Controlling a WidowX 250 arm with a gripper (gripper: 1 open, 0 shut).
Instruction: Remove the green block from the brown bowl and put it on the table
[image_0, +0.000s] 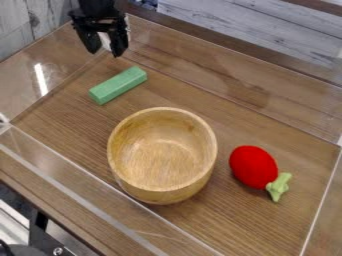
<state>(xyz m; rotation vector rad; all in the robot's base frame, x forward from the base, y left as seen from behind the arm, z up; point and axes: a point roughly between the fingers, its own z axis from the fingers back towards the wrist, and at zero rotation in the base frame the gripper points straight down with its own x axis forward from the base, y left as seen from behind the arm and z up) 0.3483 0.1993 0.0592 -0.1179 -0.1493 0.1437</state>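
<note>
The green block (118, 85) lies flat on the table (254, 110), to the upper left of the brown bowl (163, 154) and apart from it. The bowl stands upright near the table's middle and its inside shows only bare wood. My black gripper (102, 44) hangs at the top left, beyond the block and above the table. Its fingers stand apart, open, with nothing between them.
A round red toy fruit (254, 165) with a green stem lies right of the bowl. Clear acrylic walls (40, 70) run along the table's edges. A grey plank wall stands behind.
</note>
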